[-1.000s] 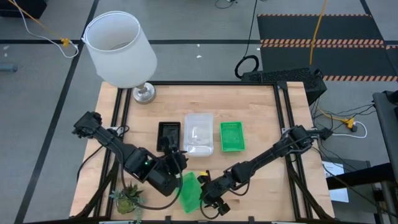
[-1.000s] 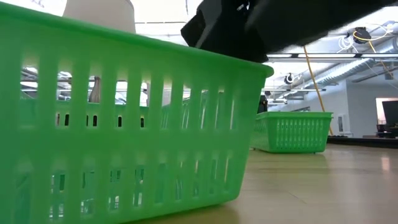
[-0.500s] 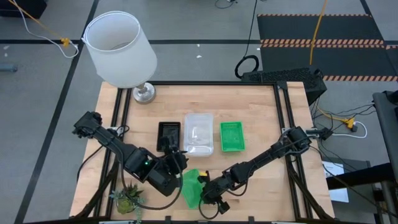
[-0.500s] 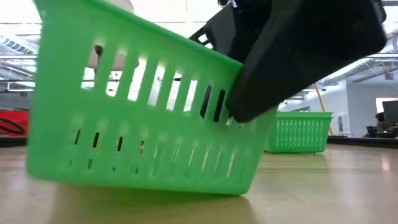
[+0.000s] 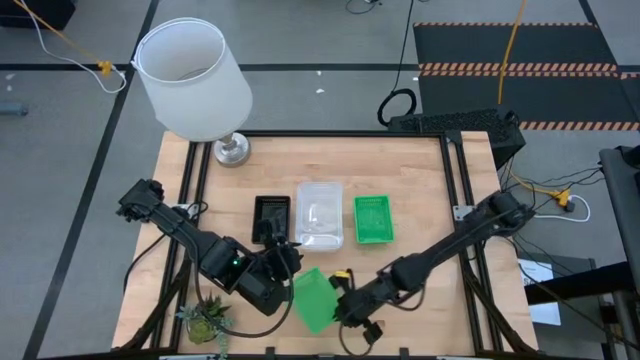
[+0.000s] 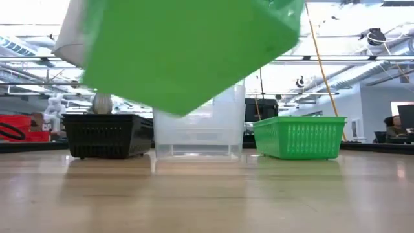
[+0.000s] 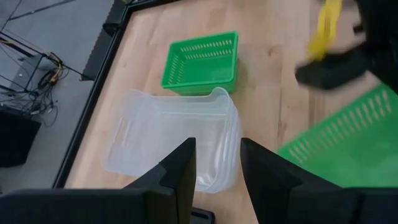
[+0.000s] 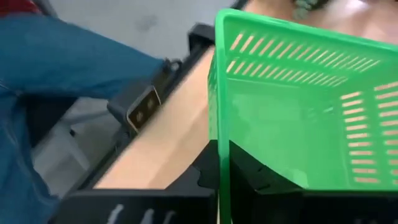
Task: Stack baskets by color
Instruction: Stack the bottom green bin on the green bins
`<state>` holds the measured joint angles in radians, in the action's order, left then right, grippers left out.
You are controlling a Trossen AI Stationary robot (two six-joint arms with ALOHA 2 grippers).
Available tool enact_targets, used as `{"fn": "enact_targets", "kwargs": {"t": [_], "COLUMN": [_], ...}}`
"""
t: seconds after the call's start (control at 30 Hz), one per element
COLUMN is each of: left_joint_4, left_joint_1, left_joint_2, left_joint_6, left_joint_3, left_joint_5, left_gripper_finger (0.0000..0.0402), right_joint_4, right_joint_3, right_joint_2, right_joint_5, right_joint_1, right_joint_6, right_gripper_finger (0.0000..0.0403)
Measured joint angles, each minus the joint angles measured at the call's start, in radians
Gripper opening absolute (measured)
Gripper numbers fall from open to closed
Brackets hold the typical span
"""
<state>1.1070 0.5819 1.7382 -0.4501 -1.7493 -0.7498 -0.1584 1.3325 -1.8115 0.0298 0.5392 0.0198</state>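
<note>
A row of baskets stands mid-table on their bottoms: a black one (image 5: 272,215), a clear one (image 5: 320,213) and a green one (image 5: 373,218). A second green basket (image 5: 315,298) hangs tilted above the table's near part, also seen in the low view (image 6: 187,52). My right gripper (image 5: 343,300) is shut on it from its right side. My left gripper (image 5: 285,255) hovers open just near of the black basket, with nothing between its fingers (image 7: 186,171). My right gripper pinches one side wall of the green basket at its rim (image 8: 219,134), one finger inside the basket and one outside. The fingers come slanting down from the table's right. The basket is lifted clear of the table and tilted.
A lamp with a big white shade (image 5: 195,75) stands at the far left corner. A small green plant (image 5: 207,320) sits at the near left corner. A person's blue trouser leg (image 8: 56,74) shows beyond the table's near edge. Bare wood lies right of the row.
My right gripper has taken hold of the near green basket's wall and risen with it. The basket first stood flat on the table, then tipped with its gripped end up, and now hangs clear of the table, shifted slightly toward the right.
</note>
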Motion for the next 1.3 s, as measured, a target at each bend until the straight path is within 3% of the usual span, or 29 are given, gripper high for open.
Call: {"fn": "enact_targets", "kwargs": {"t": [0.2,0.53,0.83,1.3], "left_joint_4": [-0.004,-0.01,-0.01,-0.01], "left_joint_1": [0.0,0.0,0.0,0.0], "left_joint_2": [0.0,0.0,0.0,0.0], "left_joint_6": [0.0,-0.006,-0.024,-0.039], "left_joint_3": [0.0,0.0,0.0,0.0], "left_joint_5": [-0.008,-0.011,-0.011,-0.011], "left_gripper_finger": [0.0127,0.0127,0.0127,0.0127], "right_joint_4": [-0.181,-0.368,-0.495,-0.708], "right_joint_3": [0.0,0.0,0.0,-0.071], "right_joint_2": [0.12,0.259,0.318,0.426], "right_joint_5": [-0.182,-0.395,-0.431,-0.648], "right_joint_1": [0.053,0.114,0.119,0.098], "right_joint_6": [-0.036,-0.12,-0.157,-0.218], "right_gripper_finger": [0.0003,0.0004,0.0004,0.0004]}}
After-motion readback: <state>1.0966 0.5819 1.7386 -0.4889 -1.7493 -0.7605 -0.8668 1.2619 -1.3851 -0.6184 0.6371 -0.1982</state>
